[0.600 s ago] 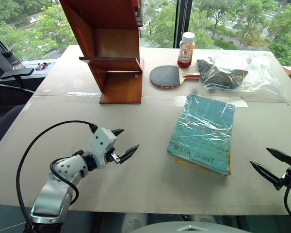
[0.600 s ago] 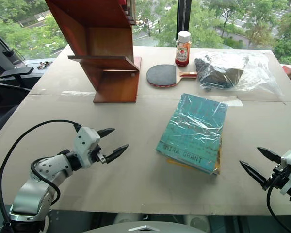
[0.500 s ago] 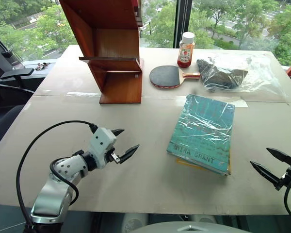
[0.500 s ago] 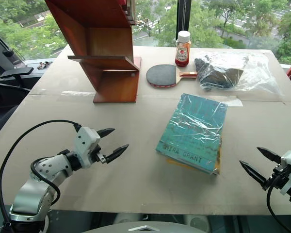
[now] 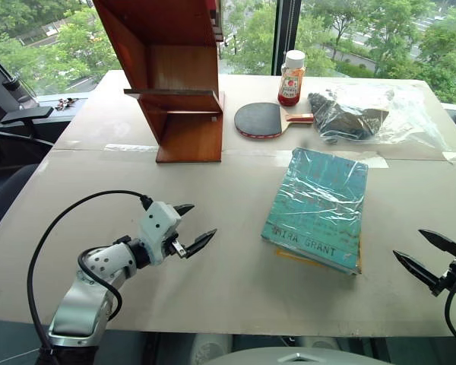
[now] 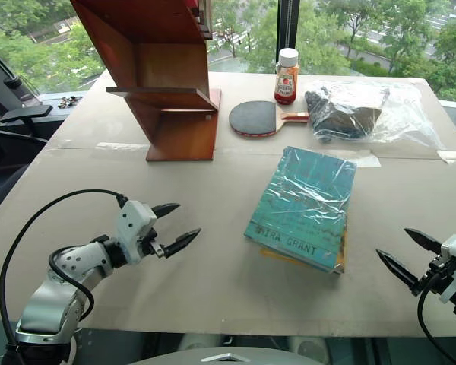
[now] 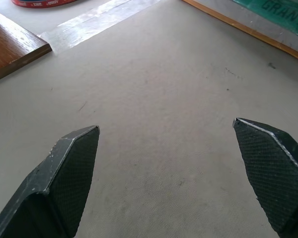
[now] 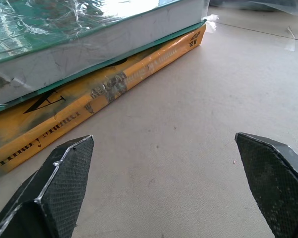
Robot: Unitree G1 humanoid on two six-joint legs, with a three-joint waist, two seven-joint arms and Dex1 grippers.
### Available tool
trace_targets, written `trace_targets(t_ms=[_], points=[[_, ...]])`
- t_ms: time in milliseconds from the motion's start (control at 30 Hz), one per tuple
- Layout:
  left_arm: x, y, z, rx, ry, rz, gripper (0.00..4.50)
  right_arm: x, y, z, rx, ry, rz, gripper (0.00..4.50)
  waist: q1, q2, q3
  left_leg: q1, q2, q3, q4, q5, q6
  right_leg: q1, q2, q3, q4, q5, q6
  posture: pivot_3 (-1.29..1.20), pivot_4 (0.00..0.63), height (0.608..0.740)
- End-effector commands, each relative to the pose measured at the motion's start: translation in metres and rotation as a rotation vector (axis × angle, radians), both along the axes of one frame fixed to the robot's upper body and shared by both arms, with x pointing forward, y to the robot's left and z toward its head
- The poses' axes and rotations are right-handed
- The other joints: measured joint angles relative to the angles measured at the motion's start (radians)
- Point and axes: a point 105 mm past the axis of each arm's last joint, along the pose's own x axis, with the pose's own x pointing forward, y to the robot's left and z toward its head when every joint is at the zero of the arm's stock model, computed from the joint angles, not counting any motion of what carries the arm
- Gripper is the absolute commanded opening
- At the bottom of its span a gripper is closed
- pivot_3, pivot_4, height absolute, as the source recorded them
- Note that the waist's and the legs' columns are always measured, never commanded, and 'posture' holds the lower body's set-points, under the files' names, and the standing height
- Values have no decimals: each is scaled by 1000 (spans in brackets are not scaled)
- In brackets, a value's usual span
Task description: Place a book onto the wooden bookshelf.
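Wooden bookshelf [image 5: 178, 84] top cut off by frame edge. Yellow-orange book [image 8: 97, 94] mostly hidden under teal book [image 5: 318, 207]. Dark contents of plastic bag [image 5: 368, 112] unidentifiable. Bottle [image 5: 291, 77] label unreadable.

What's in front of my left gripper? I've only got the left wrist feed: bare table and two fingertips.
Observer: The book lies flat to the right of the left gripper, untouched.
Operator: Anything under it?
Observer: Yes, a yellow-orange book lies beneath it.
Operator: And the right gripper?
Observer: The right gripper hovers open, right of the stack, empty.
Operator: Where's the shelf?
Observer: The wooden bookshelf stands at the far left of the table.
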Motion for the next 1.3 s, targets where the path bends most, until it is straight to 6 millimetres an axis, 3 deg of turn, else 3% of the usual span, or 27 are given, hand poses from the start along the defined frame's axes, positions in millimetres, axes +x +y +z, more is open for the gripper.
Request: trace_targets(t_ms=[33,267,500,667,867,900,1033,1300], points=[[2,1,12,7,-51,-16,4437,1,-7,11,-19,-44,-27,4500,0,0,0,0,0,0,0,0,0,0,0,0,0,0,0,0,150,740],[8,-1,22,-1,-76,-55,4437,9,-8,13,1,-58,-99,4500,0,0,0,0,0,0,0,0,0,0,0,0,0,0,0,0,150,740],[11,-1,42,-27,-49,-182,4437,38,0,20,-58,-108,-276,4500,-2,0,0,0,0,0,0,0,0,0,0,0,0,0,0,0,150,740],[8,3,69,-60,-51,-307,4437,62,10,28,-57,-115,-347,4500,-2,0,1,-1,0,0,0,0,0,-1,1,0,0,0,0,0,150,740],[4,8,89,-11,-63,-417,4500,95,25,40,-22,-142,-334,2605,-3,0,2,-1,0,0,0,0,0,-1,1,0,0,0,0,0,150,740],[4,8,91,-3,-63,-430,4500,98,28,40,-26,-141,-318,1938,-3,-1,2,-1,0,0,0,0,0,-1,1,0,0,0,0,0,150,740],[-1,7,100,-4,-41,-487,4500,108,47,42,-9,-145,-222,175,-2,0,2,-1,0,0,-1,0,0,-1,2,0,0,2,-3,0,150,740],[-5,12,110,18,-59,-491,4500,118,72,46,26,-152,-92,175,-4,-1,4,-2,0,0,0,0,0,-1,2,0,0,2,-3,0,150,740]])
